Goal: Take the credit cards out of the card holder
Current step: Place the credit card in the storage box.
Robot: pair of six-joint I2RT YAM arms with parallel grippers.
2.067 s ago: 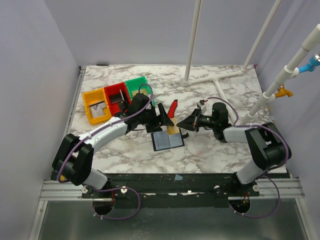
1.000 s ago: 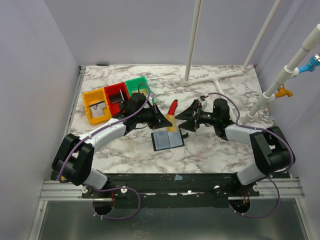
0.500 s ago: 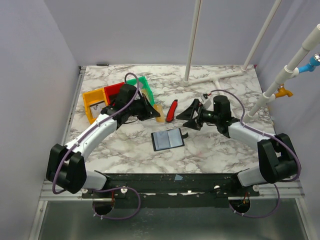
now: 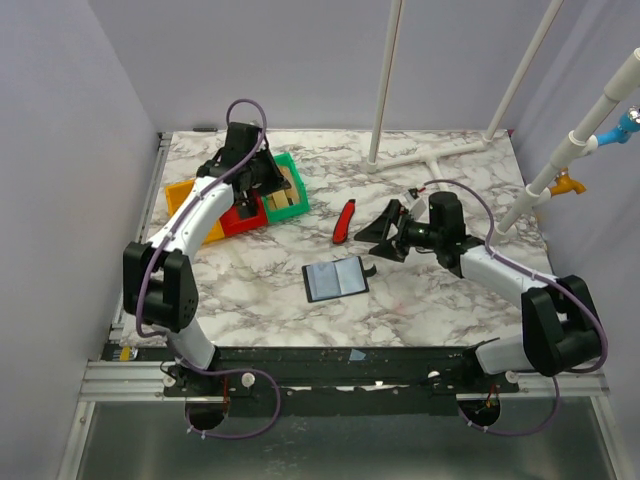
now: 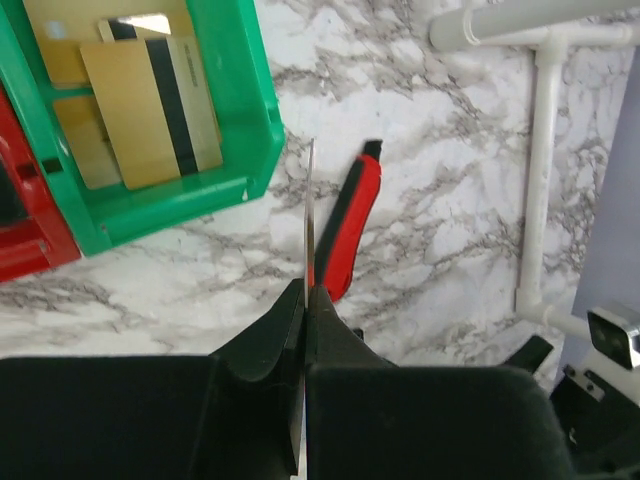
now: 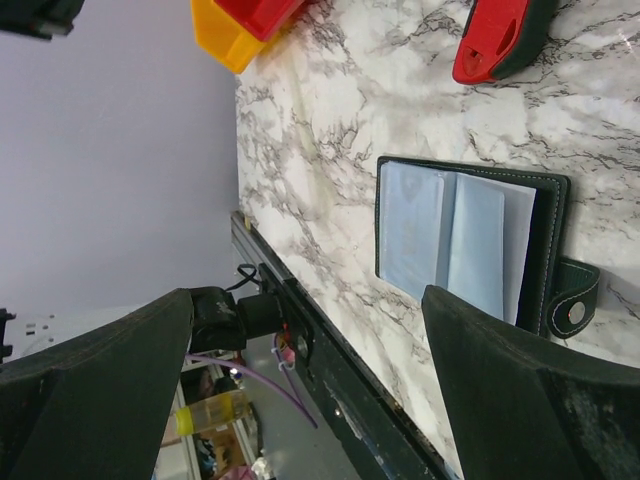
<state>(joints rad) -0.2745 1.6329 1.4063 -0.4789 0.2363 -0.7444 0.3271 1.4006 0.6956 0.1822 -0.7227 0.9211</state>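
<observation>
The left gripper (image 5: 308,300) is clamped on a card (image 5: 310,200) held edge-on, face unseen. The green bin (image 5: 245,90), with gold cards (image 5: 150,105) inside, lies close to it. The right gripper (image 6: 308,298) hangs wide open and is the one nearer the open holder (image 6: 470,250). Whether the holder's pockets hide more cards is unclear.

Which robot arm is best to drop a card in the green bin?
Left. The left gripper pinches a credit card, edge-on, close to the green bin. The right gripper is open, empty, over by the card holder.
</observation>
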